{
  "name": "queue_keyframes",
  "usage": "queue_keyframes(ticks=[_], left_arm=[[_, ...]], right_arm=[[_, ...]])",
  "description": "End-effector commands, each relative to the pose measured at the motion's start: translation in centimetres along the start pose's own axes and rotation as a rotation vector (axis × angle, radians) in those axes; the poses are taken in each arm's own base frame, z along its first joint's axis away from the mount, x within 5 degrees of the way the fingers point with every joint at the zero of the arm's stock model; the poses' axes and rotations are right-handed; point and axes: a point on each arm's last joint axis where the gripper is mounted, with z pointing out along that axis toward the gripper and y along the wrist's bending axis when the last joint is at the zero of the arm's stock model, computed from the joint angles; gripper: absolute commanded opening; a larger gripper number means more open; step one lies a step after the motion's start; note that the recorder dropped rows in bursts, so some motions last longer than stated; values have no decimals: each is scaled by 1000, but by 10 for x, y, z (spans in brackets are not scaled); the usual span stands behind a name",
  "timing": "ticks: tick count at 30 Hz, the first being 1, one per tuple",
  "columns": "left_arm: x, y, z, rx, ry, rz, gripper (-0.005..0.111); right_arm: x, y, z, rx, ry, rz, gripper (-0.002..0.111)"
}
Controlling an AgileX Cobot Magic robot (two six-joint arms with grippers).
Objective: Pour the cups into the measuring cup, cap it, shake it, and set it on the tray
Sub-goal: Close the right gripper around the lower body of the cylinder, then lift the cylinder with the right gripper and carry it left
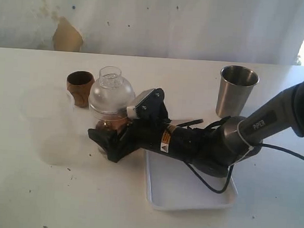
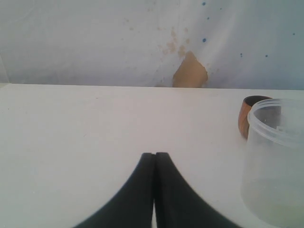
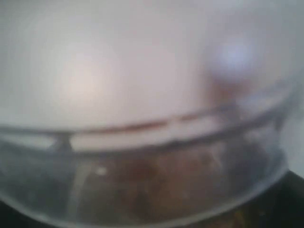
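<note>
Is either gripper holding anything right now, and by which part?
Left gripper: shut, empty. Right gripper: its fingers straddle the measuring cup low on its body, under the cap; whether they grip it cannot be told.

Left hand (image 2: pixel 154 156): both fingers (image 2: pixel 135 194) pressed together, tips touching, pointing level. Left arm outside the exterior view. Right arm (image 1: pixel 244 131): enters from the right edge, stretched low toward the left, wrist (image 1: pixel 158 135) near horizontal. Right hand (image 1: pixel 105 144): fingers apart; grip not discernible.
</note>
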Motion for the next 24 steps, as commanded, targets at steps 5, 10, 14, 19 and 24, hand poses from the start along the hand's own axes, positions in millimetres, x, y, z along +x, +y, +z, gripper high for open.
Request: queue_keyframes(ticks=[5, 10, 14, 19, 24], left_arm=[[0, 0, 0, -2, -12, 0, 0], [0, 0, 0, -2, -12, 0, 0], [0, 0, 0, -2, -12, 0, 0], [0, 0, 0, -2, -12, 0, 0], [0, 0, 0, -2, -12, 0, 0]], right_arm=[[0, -1, 1, 10, -1, -53, 0], [-3, -1, 0, 9, -4, -14, 0], [-31, -1, -5, 15, -57, 92, 0], [-84, -11, -25, 175, -28, 20, 0], [-115, -5, -41, 108, -109, 103, 0]])
